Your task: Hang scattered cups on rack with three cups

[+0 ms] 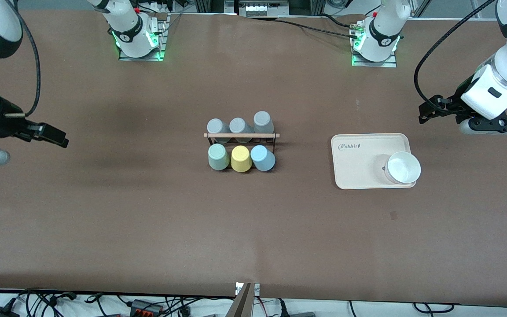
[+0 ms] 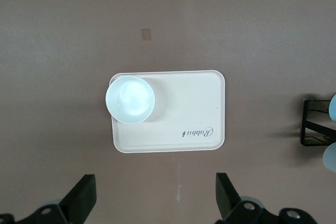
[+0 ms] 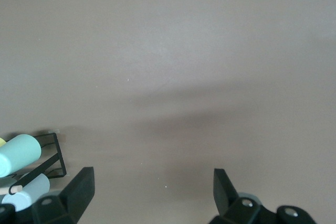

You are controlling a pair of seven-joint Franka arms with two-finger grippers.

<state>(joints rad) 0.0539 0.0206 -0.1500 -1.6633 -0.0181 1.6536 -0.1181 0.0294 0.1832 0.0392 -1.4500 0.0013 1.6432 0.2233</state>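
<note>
The black wire rack [image 1: 241, 136] with a wooden rod across its top stands mid-table. The mint green cup [image 1: 218, 157] and the light blue cup [image 1: 262, 157] sit tilted on its pegs in the row nearer the front camera, with a yellow cup [image 1: 241, 159] between them. Three grey cups [image 1: 238, 127] fill the farther row. My left gripper [image 1: 427, 112] is open and empty above bare table at the left arm's end; it also shows in the left wrist view [image 2: 156, 203]. My right gripper [image 1: 55, 135] is open and empty above bare table at the right arm's end [image 3: 153, 192]. The right wrist view shows the mint cup [image 3: 21, 153].
A cream tray [image 1: 359, 163] lies between the rack and the left arm's end, with a white bowl [image 1: 403, 167] on its corner. The left wrist view shows the tray [image 2: 194, 108], the bowl [image 2: 129, 99] and the rack's end [image 2: 315, 124].
</note>
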